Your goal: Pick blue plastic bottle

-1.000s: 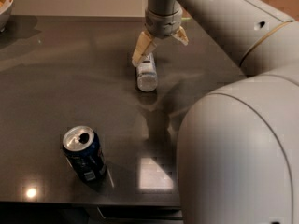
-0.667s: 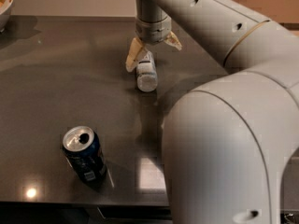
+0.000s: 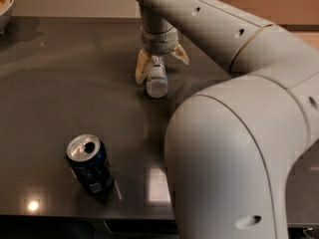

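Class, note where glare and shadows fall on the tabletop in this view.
Camera view: a bright square glare lies on the table right of the dark blue can, a small spot left of it; the pincer, open around the blue plastic bottle farther back, has faint shade below.

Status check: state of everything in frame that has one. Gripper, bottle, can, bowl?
gripper: open, down at the blue plastic bottle, one finger on each side, not shut on it.
blue plastic bottle: on the table, seemingly lying on its side, not lifted.
soda can: upright, top opened, well apart from the bottle.
bowl: far-left corner, cut off by the frame edge; contents unclear.
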Controlling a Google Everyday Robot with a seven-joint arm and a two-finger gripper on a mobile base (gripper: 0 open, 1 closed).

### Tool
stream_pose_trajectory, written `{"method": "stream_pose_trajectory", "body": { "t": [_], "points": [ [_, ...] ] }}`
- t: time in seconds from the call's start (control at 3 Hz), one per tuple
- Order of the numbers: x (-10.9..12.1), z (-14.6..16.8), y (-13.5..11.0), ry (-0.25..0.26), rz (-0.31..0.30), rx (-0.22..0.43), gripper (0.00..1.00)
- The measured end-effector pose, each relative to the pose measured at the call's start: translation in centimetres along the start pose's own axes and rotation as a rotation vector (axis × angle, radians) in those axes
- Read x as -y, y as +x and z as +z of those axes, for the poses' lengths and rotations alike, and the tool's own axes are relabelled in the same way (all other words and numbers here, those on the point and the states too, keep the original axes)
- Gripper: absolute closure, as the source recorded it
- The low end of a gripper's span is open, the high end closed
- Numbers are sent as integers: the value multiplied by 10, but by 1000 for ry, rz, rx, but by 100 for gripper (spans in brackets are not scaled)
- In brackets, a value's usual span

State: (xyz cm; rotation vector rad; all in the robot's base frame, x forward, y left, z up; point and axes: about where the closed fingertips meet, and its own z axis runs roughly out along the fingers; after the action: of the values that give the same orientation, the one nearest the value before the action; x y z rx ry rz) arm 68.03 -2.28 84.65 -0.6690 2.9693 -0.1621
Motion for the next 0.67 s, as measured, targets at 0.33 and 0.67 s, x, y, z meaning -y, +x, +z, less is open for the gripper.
{"method": "stream_pose_trajectory", "body": {
  "t": [0.33,0.67],
  "points": [
    [-4,1,1,-17,-5,3,37],
    [-5,-3,4,-28,-10,8,60]
  ]
}}
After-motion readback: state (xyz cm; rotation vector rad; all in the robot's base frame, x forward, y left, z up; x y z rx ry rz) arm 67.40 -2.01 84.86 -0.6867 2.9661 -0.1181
